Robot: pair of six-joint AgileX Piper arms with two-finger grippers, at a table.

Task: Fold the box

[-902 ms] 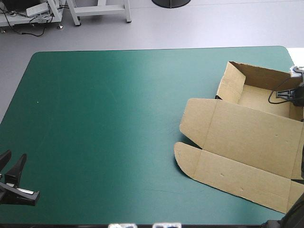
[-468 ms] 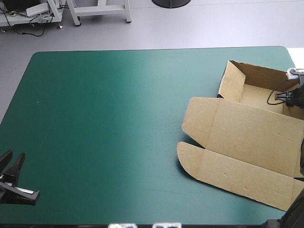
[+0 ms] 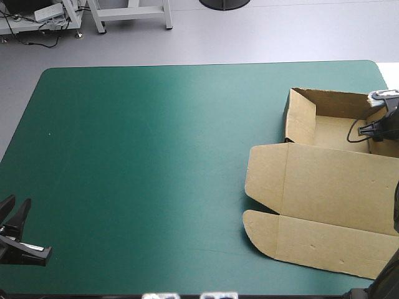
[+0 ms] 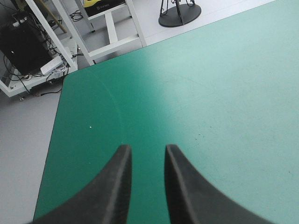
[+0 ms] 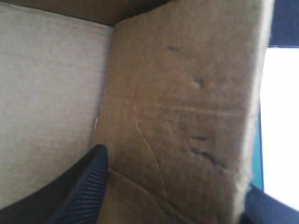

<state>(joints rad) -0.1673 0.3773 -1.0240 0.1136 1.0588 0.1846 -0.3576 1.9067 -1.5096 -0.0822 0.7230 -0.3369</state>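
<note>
The brown box (image 3: 336,180) lies at the table's right side as an open tray with raised walls, its lid flat toward the near edge and a rounded flap at the lid's front. My right gripper (image 3: 379,128) is at the tray's right wall, open. In the right wrist view the right gripper (image 5: 175,170) straddles that wall (image 5: 187,93), with one finger (image 5: 88,182) inside over the tray floor (image 5: 51,93). My left gripper (image 3: 17,202) hovers at the near left corner, far from the box. In its own view the left gripper (image 4: 147,148) stands slightly open over bare cover, holding nothing.
The teal-green cover (image 3: 156,156) stretches bare from the box to the left edge. The box sits close to the table's right edge (image 3: 388,78), with white floor just beyond the wall (image 5: 280,116).
The right gripper has opened at the tray's wall. The box has turned and slid toward the right and near edges, its far wall now square to the table. The left arm has barely moved.
</note>
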